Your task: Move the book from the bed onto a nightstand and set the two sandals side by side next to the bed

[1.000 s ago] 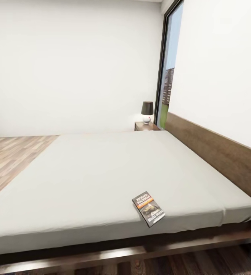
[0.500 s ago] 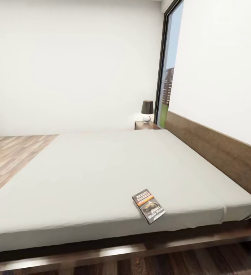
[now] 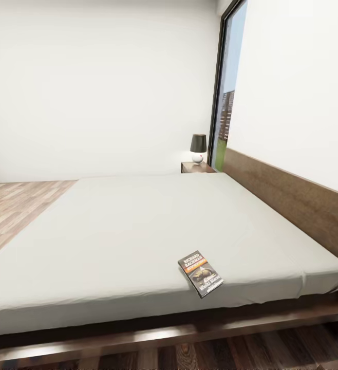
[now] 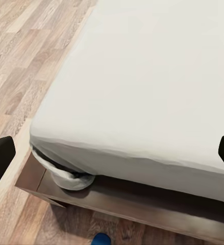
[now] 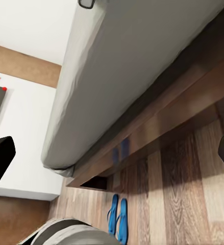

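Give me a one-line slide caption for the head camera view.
Paperback book lying near the front edge of the grey bed, with a lamp on the nightstand beyond.

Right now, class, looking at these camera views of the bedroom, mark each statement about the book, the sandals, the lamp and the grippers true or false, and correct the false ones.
1. The book lies on the bed near its front edge. True.
2. The book lies on the nightstand. False: the nightstand carries a lamp, and the book is on the mattress.
3. The two sandals lie side by side on the wood floor. True.
4. The left gripper is shut on the book. False: its fingertips stand wide apart at the picture's edges, holding nothing.
5. The lamp's shade is white. False: the shade is dark, the base white.
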